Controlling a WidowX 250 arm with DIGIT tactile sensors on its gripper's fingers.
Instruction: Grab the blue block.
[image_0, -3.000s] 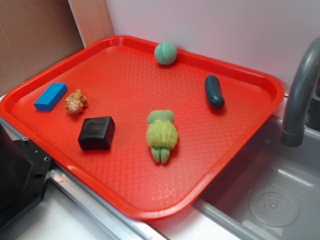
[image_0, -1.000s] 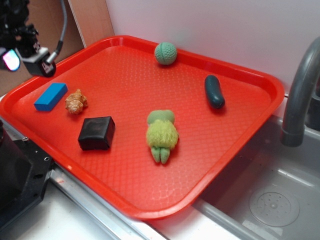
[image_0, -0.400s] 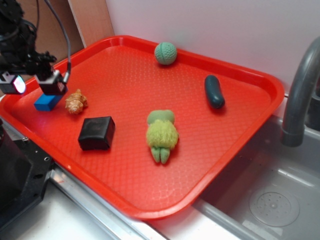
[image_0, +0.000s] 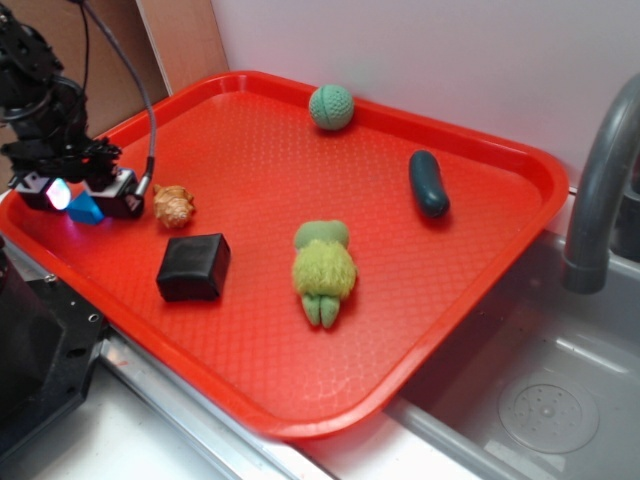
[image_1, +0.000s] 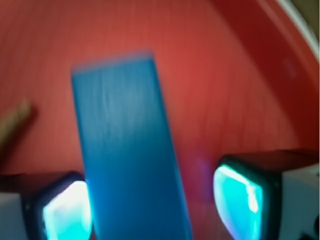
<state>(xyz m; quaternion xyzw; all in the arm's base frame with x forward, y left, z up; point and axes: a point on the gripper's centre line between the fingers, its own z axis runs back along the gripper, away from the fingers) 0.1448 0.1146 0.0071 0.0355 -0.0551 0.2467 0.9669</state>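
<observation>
Gripper (image_0: 84, 194) astride blue block (image_1: 127, 145), seashell (image_0: 173, 205) just beside.

We've got a big red plastic tray (image_0: 480, 290) with a textured floor, holding a small bright blue block (image_0: 86, 209) near its left edge, a tan seashell (image_0: 174, 205), a glossy black squarish block (image_0: 193, 266), a fuzzy green plush toy (image_0: 323, 264), a dark green pickle-shaped piece (image_0: 428, 183) and a green knitted ball (image_0: 331, 106) at the far rim.
</observation>
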